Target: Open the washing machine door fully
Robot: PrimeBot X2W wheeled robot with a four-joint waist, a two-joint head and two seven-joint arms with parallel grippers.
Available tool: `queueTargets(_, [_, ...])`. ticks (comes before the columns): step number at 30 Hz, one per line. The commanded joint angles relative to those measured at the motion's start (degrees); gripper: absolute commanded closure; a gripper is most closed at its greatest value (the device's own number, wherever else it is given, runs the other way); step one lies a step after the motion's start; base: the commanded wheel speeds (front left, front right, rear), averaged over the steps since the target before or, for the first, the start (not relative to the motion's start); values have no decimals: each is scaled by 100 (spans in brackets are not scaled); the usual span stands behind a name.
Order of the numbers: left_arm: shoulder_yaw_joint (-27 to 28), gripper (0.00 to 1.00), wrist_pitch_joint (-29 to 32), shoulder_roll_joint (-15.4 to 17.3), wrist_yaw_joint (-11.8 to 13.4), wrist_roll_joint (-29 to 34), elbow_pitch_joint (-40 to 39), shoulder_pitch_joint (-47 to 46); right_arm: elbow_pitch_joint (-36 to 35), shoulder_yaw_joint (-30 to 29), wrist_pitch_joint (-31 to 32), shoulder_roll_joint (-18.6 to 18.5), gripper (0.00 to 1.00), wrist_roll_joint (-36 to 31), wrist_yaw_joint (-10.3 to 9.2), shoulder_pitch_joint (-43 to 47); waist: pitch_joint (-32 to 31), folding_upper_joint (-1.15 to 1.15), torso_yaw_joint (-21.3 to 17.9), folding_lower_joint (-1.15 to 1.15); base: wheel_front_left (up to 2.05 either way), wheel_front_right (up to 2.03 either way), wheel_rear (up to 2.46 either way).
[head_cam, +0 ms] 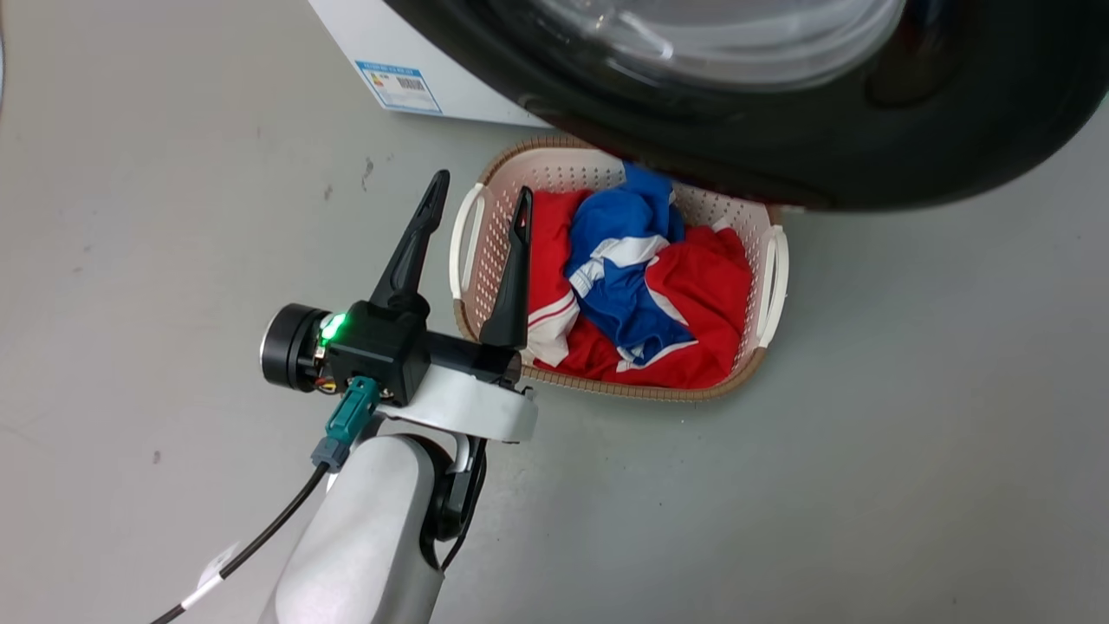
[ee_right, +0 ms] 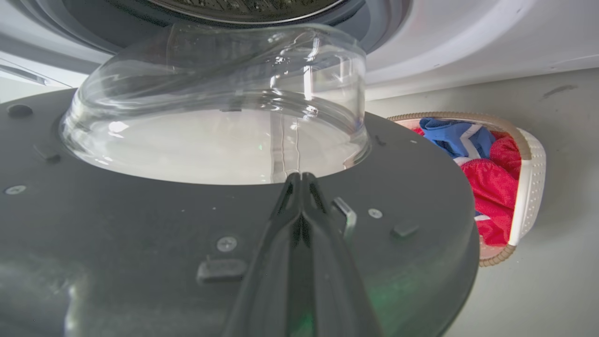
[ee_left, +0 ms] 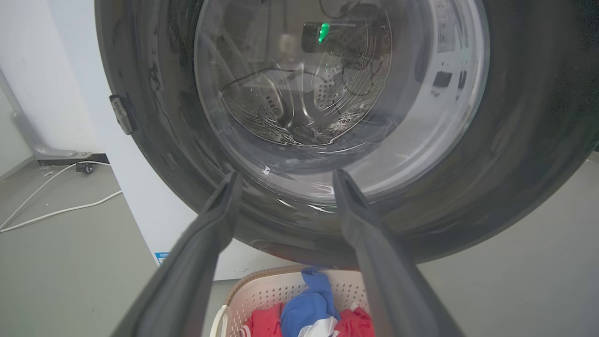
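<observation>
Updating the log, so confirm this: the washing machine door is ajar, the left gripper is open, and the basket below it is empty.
Not empty: the head view shows the basket holding red and blue clothes. The washing machine door is ajar and the left gripper is open.

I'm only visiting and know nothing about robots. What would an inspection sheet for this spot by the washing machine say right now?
Surface: grey floor with a few dark marks.
Job's things: door swung away from the white washing machine; how far open is unclear.
Clutter: laundry basket holding red and blue clothes, on the floor below the door.
Grippers: left gripper open and holding nothing; right gripper shut, at the door's inner face.
Cables: black cable hanging from the left arm; white cable lying on the floor.
Surroundings: white wall and a grey metal stand near the washing machine.
</observation>
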Motion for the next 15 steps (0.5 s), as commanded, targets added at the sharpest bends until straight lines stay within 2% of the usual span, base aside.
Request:
queueTargets(1, [-3,0,-14,0,-2,-15,12,58,-50,38,49,26,100,28,15,91,-58,0,2,0,0,0,0])
queueTargets(8, [13,0,-14,0,-58,-53,81,238,-660,281,415,-19,100,233,16,678,-380,0,73,0,0,0,0])
queueTargets(15, [29,0,-14,0,-113,-95,149,501,-1586,652,597,-164,100,508,15,1503,-766,0,239,0,0,0,0])
